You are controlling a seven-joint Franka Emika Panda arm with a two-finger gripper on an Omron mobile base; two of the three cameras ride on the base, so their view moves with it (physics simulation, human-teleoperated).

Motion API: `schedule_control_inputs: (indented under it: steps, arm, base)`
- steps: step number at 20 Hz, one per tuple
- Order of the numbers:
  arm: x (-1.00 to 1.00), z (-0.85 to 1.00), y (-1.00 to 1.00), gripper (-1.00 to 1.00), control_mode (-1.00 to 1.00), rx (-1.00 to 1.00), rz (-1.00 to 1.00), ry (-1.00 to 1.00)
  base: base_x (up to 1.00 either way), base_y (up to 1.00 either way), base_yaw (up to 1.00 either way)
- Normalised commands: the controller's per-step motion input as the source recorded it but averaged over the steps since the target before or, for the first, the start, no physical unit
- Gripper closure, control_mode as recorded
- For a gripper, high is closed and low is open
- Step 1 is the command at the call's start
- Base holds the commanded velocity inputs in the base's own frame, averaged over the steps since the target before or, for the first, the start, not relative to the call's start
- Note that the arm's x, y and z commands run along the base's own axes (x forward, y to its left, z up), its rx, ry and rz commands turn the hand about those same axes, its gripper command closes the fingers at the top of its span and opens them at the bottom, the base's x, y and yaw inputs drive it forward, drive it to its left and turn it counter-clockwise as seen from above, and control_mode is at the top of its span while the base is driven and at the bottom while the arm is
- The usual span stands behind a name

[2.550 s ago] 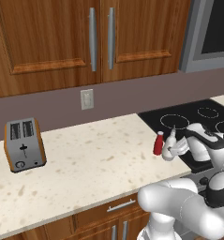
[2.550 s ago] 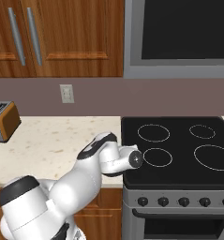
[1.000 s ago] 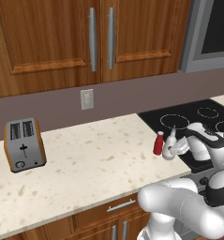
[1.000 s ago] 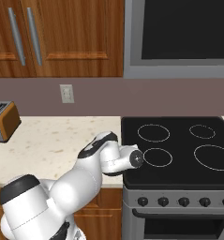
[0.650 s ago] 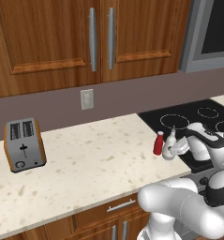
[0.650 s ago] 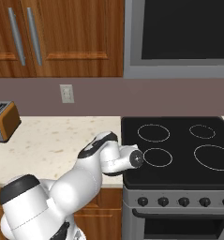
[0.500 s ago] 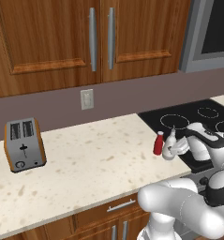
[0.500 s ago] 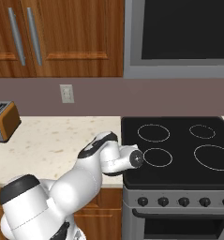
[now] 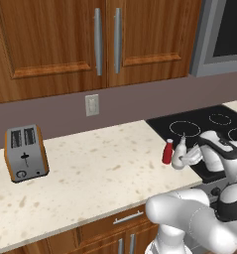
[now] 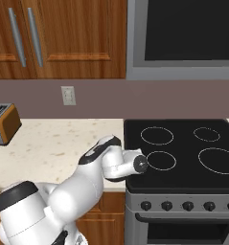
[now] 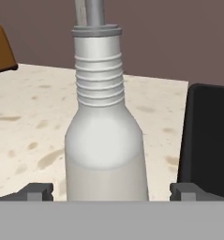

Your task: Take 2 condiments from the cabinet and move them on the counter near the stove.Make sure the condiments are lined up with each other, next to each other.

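Note:
The red bottle (image 9: pixel 167 151) with a pale cap stands upright on the beige counter (image 9: pixel 100 173) near its right end, just left of the stove (image 9: pixel 209 124). Right beside it stands the whitish bottle (image 9: pixel 180 153) with the thin nozzle, seen close up in the hand view (image 11: pixel 106 150). My gripper (image 9: pixel 184 158) is level with the whitish bottle, open. Its fingertips (image 11: pixel 41 191) stand on either side of the bottle's body with a gap on each side. In the right base view my arm covers both bottles. The tall cabinet is out of view.
A brown and silver toaster (image 9: pixel 25 154) sits at the counter's left. Shut wooden wall cupboard doors (image 9: pixel 55 39) with bar handles hang above, next to the steel microwave (image 10: pixel 183 38). The black cooktop (image 10: pixel 183 148) lies right of the bottles. A wall outlet (image 9: pixel 92 104) is behind.

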Motion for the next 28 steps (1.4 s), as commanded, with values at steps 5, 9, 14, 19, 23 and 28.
schedule_control_inputs:
  steps: [5, 9, 14, 19, 23, 28]
  arm:
    - [-0.21, 0.06, 0.00, -1.00, -1.00, 0.00, 0.00, -0.03]
    - [-0.30, 0.16, 0.00, -1.00, -1.00, 0.00, 0.00, -0.03]
    - [-0.36, 0.28, 0.00, -1.00, -1.00, 0.02, 0.01, -0.06]
    - [-0.57, 0.59, 0.03, -1.00, -1.00, 0.01, 0.01, -0.07]
    - [-0.60, 0.93, 0.25, -1.00, -1.00, 0.00, 0.00, -0.02]
    - [-0.54, 1.00, 0.45, -1.00, -1.00, 0.00, 0.00, 0.06]
  base:
    - [0.00, 0.00, 0.00]
    - [0.00, 0.00, 0.00]
    - [0.00, 0.00, 0.00]
    - [0.00, 0.00, 0.00]
    - [0.00, 0.00, 0.00]
    - [0.00, 0.00, 0.00]
